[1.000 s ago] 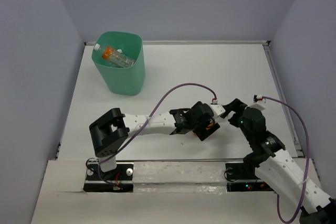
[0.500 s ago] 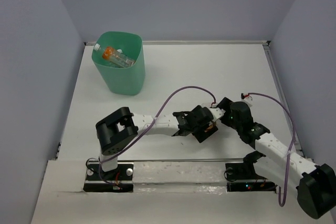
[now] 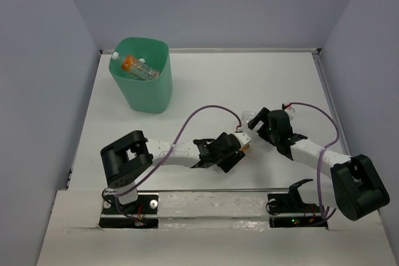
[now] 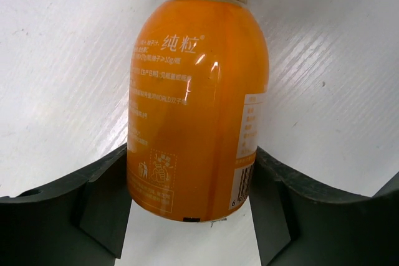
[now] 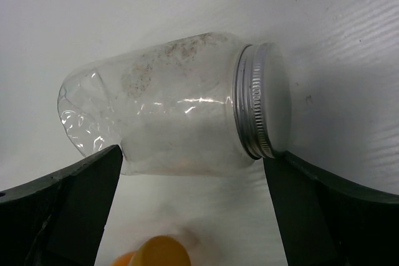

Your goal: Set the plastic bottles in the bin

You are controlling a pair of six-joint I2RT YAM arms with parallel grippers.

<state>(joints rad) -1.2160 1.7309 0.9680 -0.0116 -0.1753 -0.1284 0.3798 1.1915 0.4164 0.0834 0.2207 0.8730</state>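
- The bin (image 3: 153, 95) stands at the far left of the surface (image 3: 249, 79), well apart from both arms. Some bottles (image 3: 138, 66) already lie inside it. We see only two others on the surface, one at each gripper, so we judge the task well along.
- The left gripper (image 4: 190, 154) is clamped on the orange bottle (image 4: 196, 91), with its pads (image 4: 106, 197) against both sides of the body, low down near the base. The bottle lies on the surface with its cap end pointing away from the wrist.
- With the hold so near the base, we expect the cap end to sag on the lift. We should squeeze firmly and rise slowly before swinging toward the bin.
- We should go straight up first, because the right gripper and its bottle sit just beside and a sideways drag could knock them.
- The bin is tall, so we want the bottle carried above the rim (image 3: 167, 54) and let go only once it is over the opening.
- The right gripper (image 5: 192, 157) stands wide apart just short of the clear bottle (image 5: 168, 116). This bottle lies on its side across the gap, with its base at one side and its silver cap (image 5: 265, 107) at the other.
- Closing here would pinch the bottle end to end, and the thin base may crumple. We would close gently and lift only after the left arm is out of the way.
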